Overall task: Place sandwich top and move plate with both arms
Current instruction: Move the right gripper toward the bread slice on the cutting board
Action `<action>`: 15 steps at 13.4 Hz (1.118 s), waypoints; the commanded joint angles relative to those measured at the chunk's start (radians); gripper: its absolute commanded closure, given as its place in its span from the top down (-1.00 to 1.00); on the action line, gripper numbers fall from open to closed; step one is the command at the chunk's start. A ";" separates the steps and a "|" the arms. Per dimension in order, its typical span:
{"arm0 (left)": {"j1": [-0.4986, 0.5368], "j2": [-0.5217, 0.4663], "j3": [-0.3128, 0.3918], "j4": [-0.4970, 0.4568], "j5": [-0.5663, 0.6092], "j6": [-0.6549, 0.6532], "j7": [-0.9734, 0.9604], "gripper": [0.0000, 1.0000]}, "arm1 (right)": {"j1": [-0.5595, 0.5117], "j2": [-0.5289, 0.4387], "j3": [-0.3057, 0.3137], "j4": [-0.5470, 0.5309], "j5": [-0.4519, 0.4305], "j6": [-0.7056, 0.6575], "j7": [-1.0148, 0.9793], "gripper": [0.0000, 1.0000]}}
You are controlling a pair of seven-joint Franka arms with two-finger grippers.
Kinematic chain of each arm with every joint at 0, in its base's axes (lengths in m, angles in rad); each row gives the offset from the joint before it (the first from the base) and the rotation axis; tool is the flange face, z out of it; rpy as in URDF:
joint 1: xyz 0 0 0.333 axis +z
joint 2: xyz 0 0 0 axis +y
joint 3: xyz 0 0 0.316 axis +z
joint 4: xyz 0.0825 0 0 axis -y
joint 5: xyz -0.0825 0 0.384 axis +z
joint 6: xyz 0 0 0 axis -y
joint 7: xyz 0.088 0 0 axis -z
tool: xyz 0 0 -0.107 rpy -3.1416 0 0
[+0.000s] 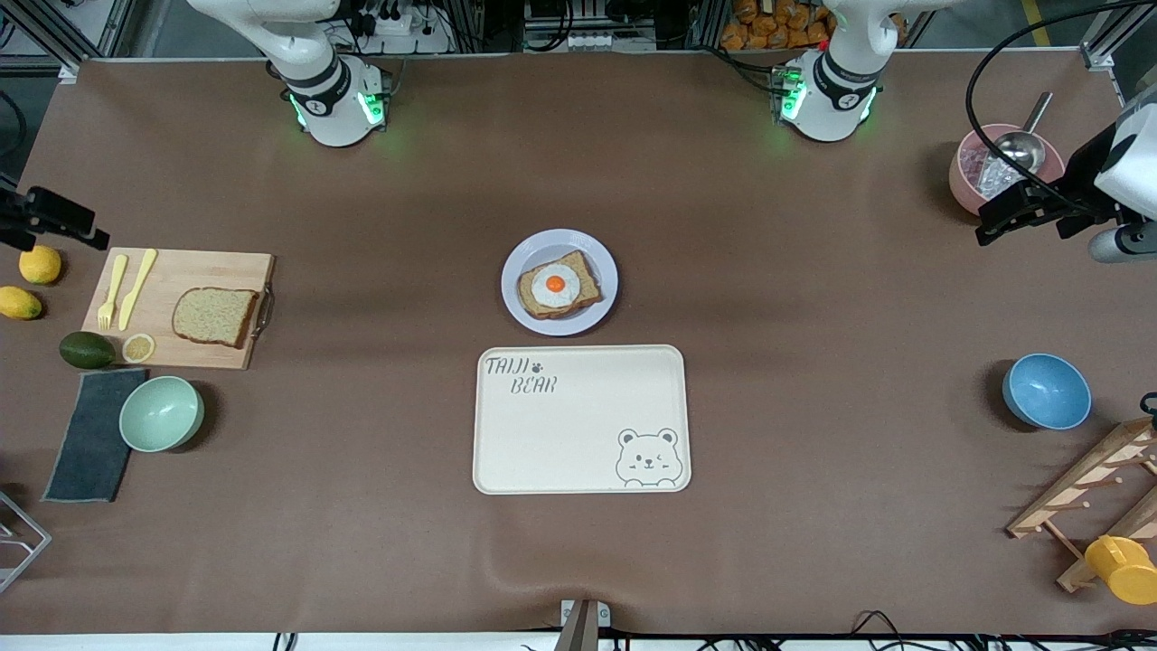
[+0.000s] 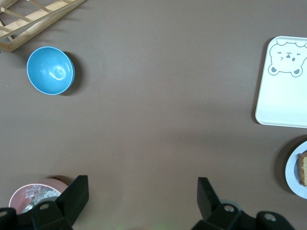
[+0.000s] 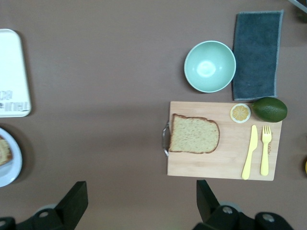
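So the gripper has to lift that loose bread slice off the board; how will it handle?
The bread slice looks thin and flat, so probably light and somewhat floppy. Its speckled face suggests it is soft and may dent. Lying flush on the cutting board, its edge may be hard to catch.

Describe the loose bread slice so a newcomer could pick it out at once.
Find the wooden cutting board at the right arm's end of the table. The bread slice lies flat on it, beside a yellow fork and knife. Unlike the slice on the plate at the table's middle, it carries no fried egg.
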 commanded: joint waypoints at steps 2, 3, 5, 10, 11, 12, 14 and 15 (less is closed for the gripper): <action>-0.002 0.008 -0.005 0.024 -0.002 -0.023 -0.001 1.00 | -0.072 0.069 0.011 -0.043 0.002 0.049 -0.045 1.00; -0.002 0.006 -0.008 0.024 -0.002 -0.023 -0.010 1.00 | -0.084 0.075 0.011 -0.065 0.002 0.061 -0.045 1.00; 0.002 0.008 -0.008 0.021 -0.005 -0.023 -0.009 1.00 | -0.113 0.072 0.011 -0.158 0.002 0.110 -0.045 1.00; 0.006 0.006 -0.007 0.014 -0.014 -0.025 -0.010 1.00 | -0.225 0.075 0.011 -0.390 0.004 0.342 -0.149 1.00; 0.003 0.006 -0.005 0.015 -0.007 -0.028 -0.015 1.00 | -0.248 0.081 0.013 -0.422 0.004 0.394 -0.184 1.00; 0.003 0.003 -0.008 0.015 -0.005 -0.028 -0.027 1.00 | -0.254 0.097 0.013 -0.430 0.004 0.426 -0.216 1.00; 0.006 0.004 -0.008 0.012 -0.005 -0.028 -0.027 1.00 | -0.277 0.143 0.011 -0.432 0.005 0.448 -0.220 1.00; 0.006 0.005 -0.008 0.012 -0.005 -0.028 -0.027 1.00 | -0.282 0.158 0.011 -0.435 0.007 0.463 -0.213 1.00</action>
